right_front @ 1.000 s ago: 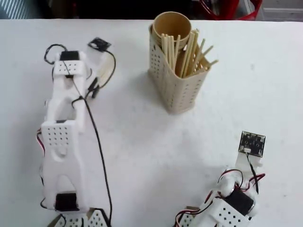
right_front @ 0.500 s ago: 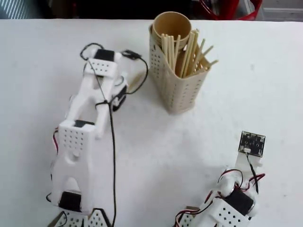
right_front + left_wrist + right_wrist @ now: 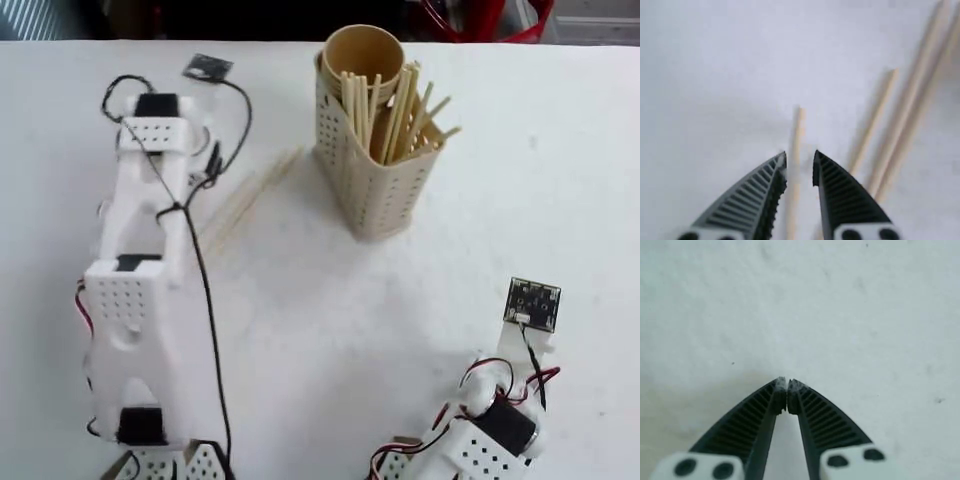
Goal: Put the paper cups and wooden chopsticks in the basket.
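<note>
Beside the basket (image 3: 375, 195): loose chopsticks (image 3: 250, 192).
Left gripper (image 3: 799, 154): ajar astride one chopstick (image 3: 798, 127); I'd centre it, then squeeze.
Right gripper (image 3: 786, 383): closed, empty.

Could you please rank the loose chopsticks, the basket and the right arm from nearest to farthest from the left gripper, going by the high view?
From the left gripper:
1. Loose chopsticks, lying on the table right beside it.
2. Basket, farther across, at the table's far middle.
3. Right arm, at the near right edge.
</note>
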